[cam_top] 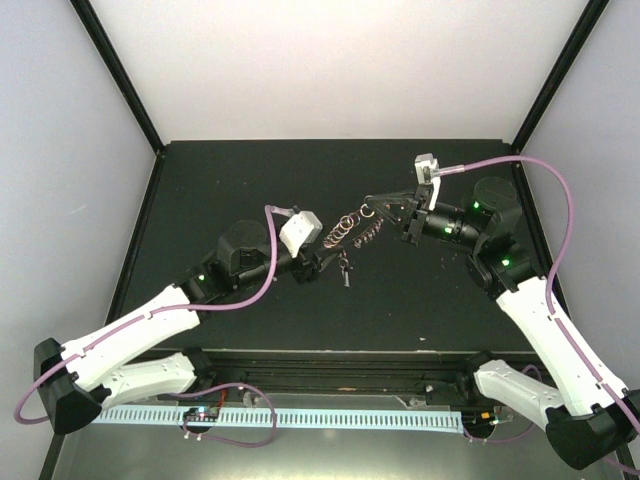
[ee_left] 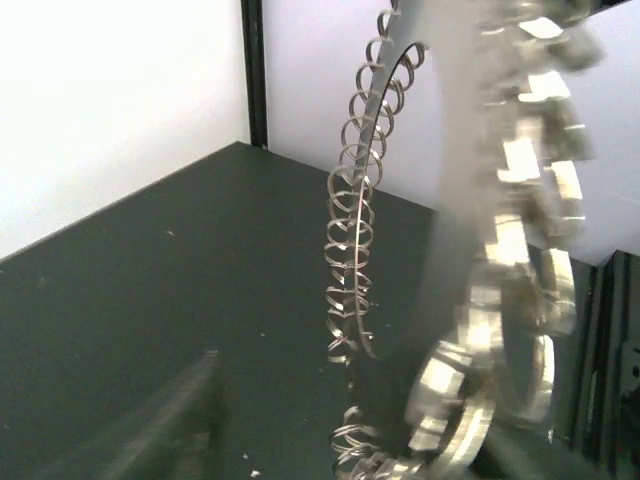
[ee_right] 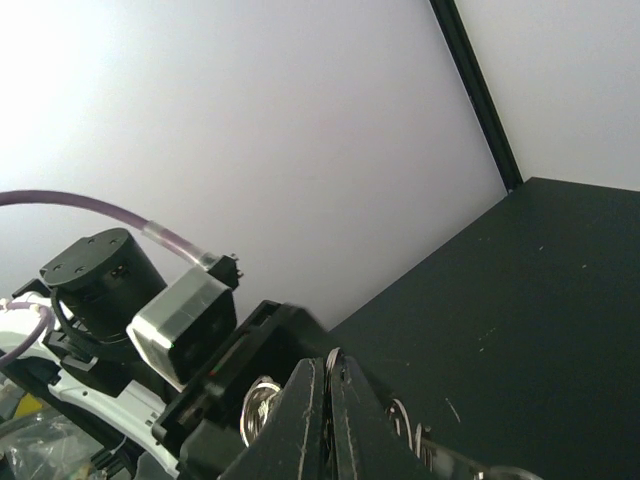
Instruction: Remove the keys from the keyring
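Shows key (cam_top: 345,270) only from above, dangling under keyring (cam_top: 355,228) over open counter (cam_top: 250,180), far from edges, right fingers (ee_right: 305,420) pinching a rim loop, left fingers (cam_top: 316,264) unreadable.

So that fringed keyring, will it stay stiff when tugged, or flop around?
Probably stiff: the keyring shows a clean curve though the right claw pinches just its fringe. Its wire loops look thin, so they may flex or snag. The key dangles below, so it'll likely swing.

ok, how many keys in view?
1. The key hangs under the keyring, beside the left gripper. More may be hidden behind the keyring.
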